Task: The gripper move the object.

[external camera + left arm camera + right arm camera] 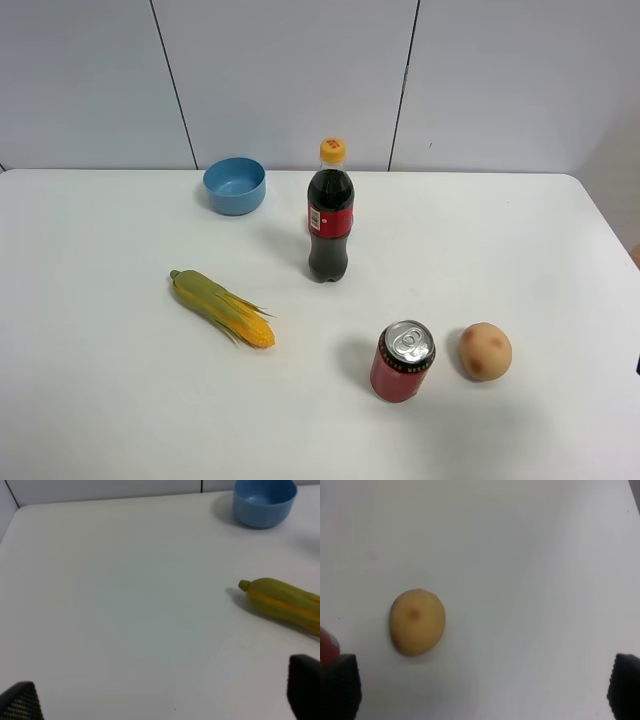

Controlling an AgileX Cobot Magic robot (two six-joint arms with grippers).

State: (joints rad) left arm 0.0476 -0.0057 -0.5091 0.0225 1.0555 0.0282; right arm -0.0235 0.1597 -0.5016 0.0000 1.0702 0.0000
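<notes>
left wrist view: the left gripper hangs above bare table, jaws spread wide, holding nothing. the corn lies just beyond its one fingertip, apart from it, stem end toward open table. a blue bowl sits farther off near the back edge. the right gripper is likewise wide open and empty, the potato ahead of it. from above, the corn lies left of centre, well apart from the bottle, can and table edges.
</notes>
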